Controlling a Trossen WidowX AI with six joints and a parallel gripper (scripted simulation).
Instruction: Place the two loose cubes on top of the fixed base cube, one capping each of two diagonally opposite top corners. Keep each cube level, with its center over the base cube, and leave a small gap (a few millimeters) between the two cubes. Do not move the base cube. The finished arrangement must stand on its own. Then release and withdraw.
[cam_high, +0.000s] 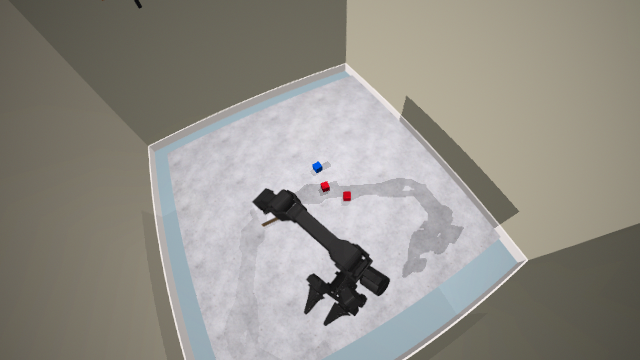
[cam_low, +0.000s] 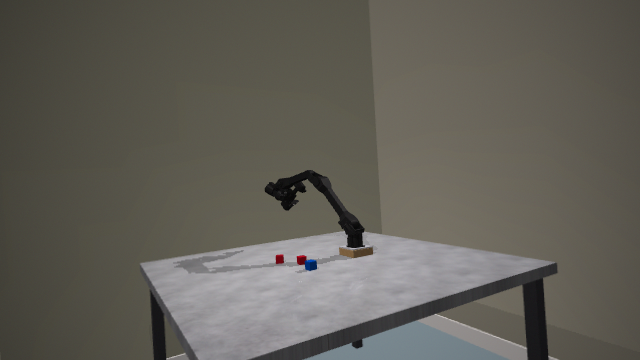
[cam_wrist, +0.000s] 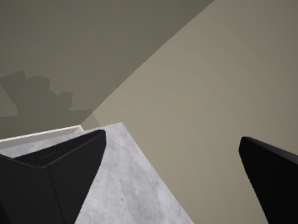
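Note:
A blue cube (cam_high: 317, 167) (cam_low: 311, 265) sits on the table. A red cube (cam_high: 325, 186) (cam_low: 301, 260) sits close to it, not touching. A second red cube (cam_high: 347, 196) (cam_low: 279, 259) sits a little farther from the blue one, apart from both. Nothing is on top of any cube. My gripper (cam_high: 315, 319) (cam_low: 301, 195) (cam_wrist: 174, 141) is wide open and empty. It is high above the table, well away from the cubes. No cube shows in the wrist view.
The arm (cam_high: 320, 230) (cam_low: 332, 197) rises from its wooden base block (cam_low: 356, 252) on the grey table (cam_high: 240, 140) (cam_low: 425, 270) (cam_wrist: 130, 195). The arm's shadow falls across the table around the red cubes. Room walls stand beyond the table.

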